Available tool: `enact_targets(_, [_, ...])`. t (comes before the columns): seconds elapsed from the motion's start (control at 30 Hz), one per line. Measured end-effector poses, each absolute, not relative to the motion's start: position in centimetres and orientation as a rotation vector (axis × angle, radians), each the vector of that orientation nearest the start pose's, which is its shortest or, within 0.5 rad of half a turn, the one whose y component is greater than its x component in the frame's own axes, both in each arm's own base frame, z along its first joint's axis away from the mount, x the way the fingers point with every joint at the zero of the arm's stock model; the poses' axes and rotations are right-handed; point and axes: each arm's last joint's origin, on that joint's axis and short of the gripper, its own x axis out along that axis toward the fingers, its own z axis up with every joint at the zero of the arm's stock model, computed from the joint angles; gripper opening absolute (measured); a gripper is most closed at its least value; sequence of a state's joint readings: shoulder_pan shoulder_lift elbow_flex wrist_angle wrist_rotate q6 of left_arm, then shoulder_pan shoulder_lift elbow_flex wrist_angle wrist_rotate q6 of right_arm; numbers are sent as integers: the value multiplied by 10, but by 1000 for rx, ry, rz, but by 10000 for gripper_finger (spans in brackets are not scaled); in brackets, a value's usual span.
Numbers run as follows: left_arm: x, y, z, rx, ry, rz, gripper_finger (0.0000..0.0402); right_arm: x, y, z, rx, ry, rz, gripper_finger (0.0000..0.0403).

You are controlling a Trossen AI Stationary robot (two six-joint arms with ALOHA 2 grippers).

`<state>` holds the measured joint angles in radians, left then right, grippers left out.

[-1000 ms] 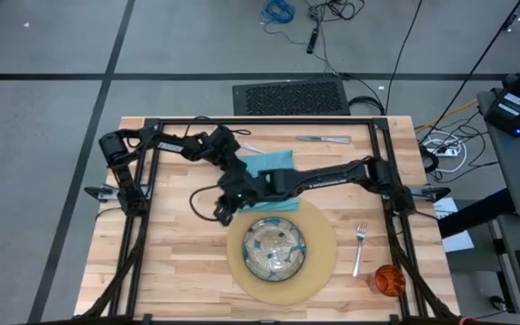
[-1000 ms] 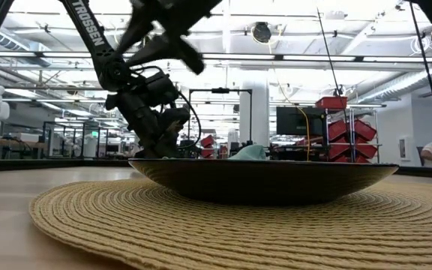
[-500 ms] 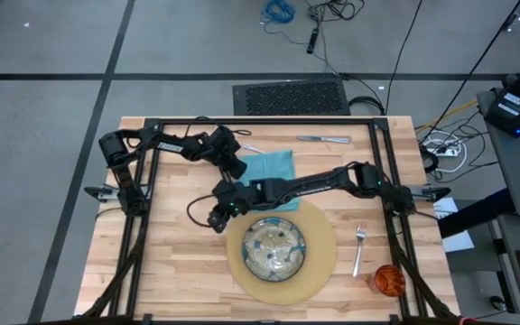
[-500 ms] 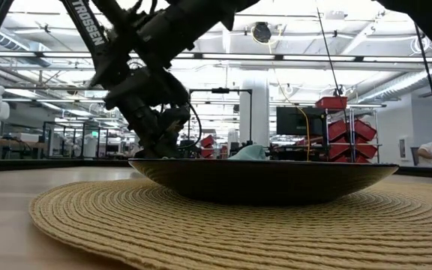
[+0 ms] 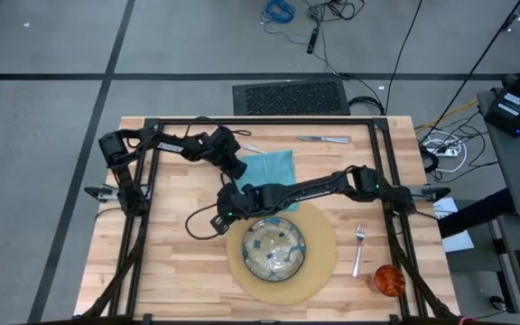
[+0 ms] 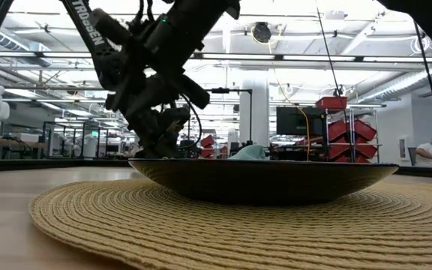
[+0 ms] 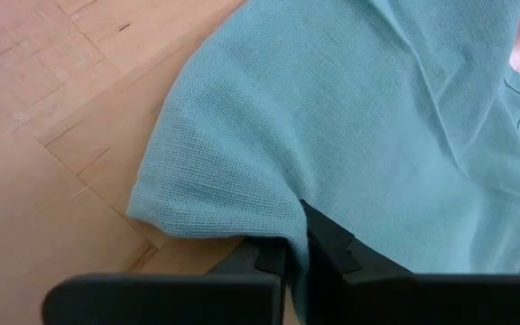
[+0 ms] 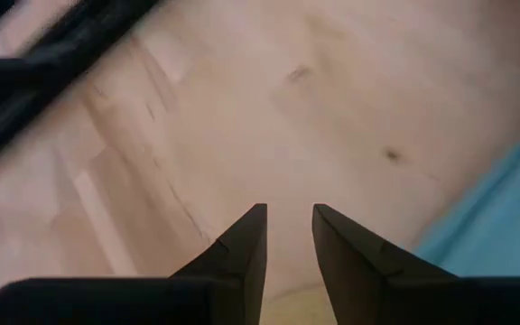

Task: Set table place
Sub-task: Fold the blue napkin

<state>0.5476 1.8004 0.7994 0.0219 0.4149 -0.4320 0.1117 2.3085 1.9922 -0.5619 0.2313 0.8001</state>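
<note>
Napkin: the teal napkin point(image 5: 270, 165) lies on the table point(image 5: 170, 262), behind the placemat point(image 5: 323, 257) and plate point(image 5: 274, 249).
How it handles: it looks soft, light and floppy. It will likely fold and drag, so a corner is the best place to pinch.
Left gripper: the left gripper point(image 7: 298, 239) is squeezed tight on the napkin's edge near a corner.
Right gripper: the right gripper point(image 8: 289, 236) hangs over bare wood beside the napkin, fingers a little apart, holding nothing.
Others: fork point(image 5: 359, 248) and orange cup point(image 5: 388, 279) sit right of the placemat.
</note>
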Motion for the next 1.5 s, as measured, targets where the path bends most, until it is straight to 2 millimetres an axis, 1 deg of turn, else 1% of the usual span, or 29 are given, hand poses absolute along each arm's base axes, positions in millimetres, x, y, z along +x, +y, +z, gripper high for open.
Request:
enact_targets(0.1, [275,154,108,-862,844,315,0,518,54,199,557,808,-437,82])
enact_targets(0.17, [275,153,108,-864,847,314,0,525,59,196,529,825,-367,82])
enact_targets(0.23, [275,152,110,-870,848,300,0,529,64,200,499,824,-300,82])
enact_targets(0.33, [273,149,114,-898,853,285,0,528,72,212,451,814,-266,82])
enact_targets(0.43, [271,146,124,-904,846,266,0,520,76,216,376,839,-318,82])
enact_targets(0.5, [270,146,131,-881,830,257,0,515,78,219,336,854,-361,82])
enact_targets(0.57, [266,146,134,-848,850,284,5,512,77,223,324,859,-377,82])
enact_targets(0.7, [259,148,131,-816,906,321,41,511,77,223,319,872,-381,82])
enact_targets(0.87, [258,146,130,-774,941,337,119,508,76,221,307,903,-393,82])
enact_targets(0.93, [259,146,131,-770,932,334,153,506,74,220,274,918,-427,82])
enact_targets(1.07, [260,146,143,-728,890,312,208,495,62,216,169,980,-588,82])
enact_targets(1.17, [258,145,155,-687,855,294,229,486,49,212,143,1059,-691,82])
enact_targets(1.23, [256,145,164,-663,826,288,235,479,38,211,118,1109,-762,82])
enact_targets(1.3, [255,146,167,-644,814,286,237,474,28,211,98,1137,-825,82])
enact_targets(1.5, [250,149,165,-631,848,312,238,464,-7,210,95,1219,-950,82])
